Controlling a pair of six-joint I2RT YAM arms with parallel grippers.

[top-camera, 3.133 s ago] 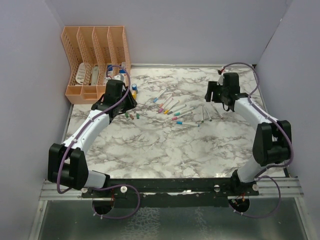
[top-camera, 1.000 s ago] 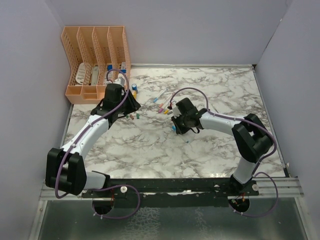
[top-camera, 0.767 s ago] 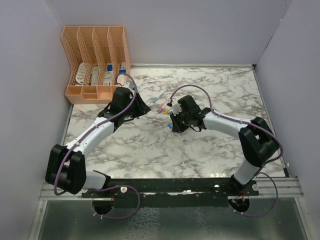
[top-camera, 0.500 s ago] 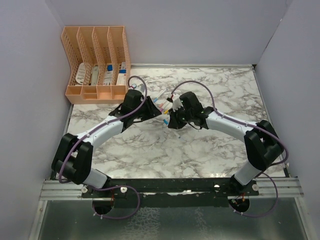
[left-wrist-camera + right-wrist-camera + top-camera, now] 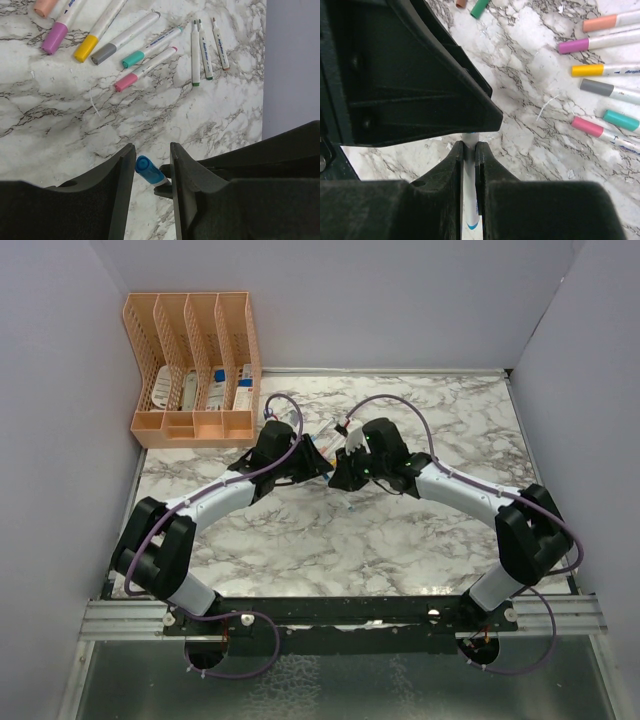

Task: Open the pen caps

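My right gripper [image 5: 470, 145] is shut on a white pen barrel [image 5: 470, 200], held up over the middle of the table. That pen's blue cap [image 5: 149, 171] pokes out between the fingers of my left gripper [image 5: 151, 146]. The left jaws stand apart around the cap, with a gap on the right side. Both grippers meet tip to tip in the top view, left gripper [image 5: 316, 462] and right gripper [image 5: 340, 476]. Several capped pens lie on the marble, among them pink [image 5: 126, 82], teal [image 5: 132, 59] and yellow [image 5: 86, 50] caps. Loose green [image 5: 480, 7] and brown [image 5: 461, 3] pen caps lie apart.
An orange desk organiser [image 5: 190, 360] stands at the back left. Three uncapped white pens [image 5: 205, 50] lie side by side near the right wall. Purple walls close in the marble table [image 5: 330, 540] on three sides.
Both arms have swung in to the table's centre. The right one carries the blue-capped pen leftwards; the left one came right from the loose caps until its jaws surround the cap.
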